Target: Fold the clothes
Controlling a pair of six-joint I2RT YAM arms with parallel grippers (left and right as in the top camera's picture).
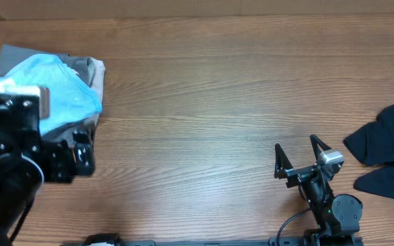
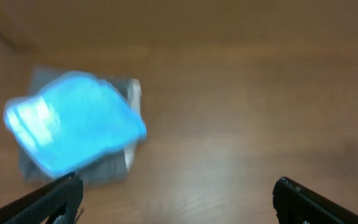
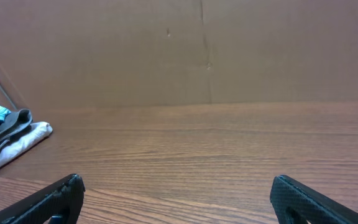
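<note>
The clothes lie in two places. A folded light-blue T-shirt tops a small stack of grey and beige garments at the far left of the table. A black garment lies loose and crumpled at the right edge. In the left wrist view the blue shirt is blurred, ahead and to the left of my left gripper, which is open and empty above bare wood. My left arm covers the stack's near side. My right gripper stands open and empty near the front edge, left of the black garment.
The right wrist view has the stack's edge far off at the left, and a brown board wall behind the wooden table. A wide stretch of wood separates the two arms.
</note>
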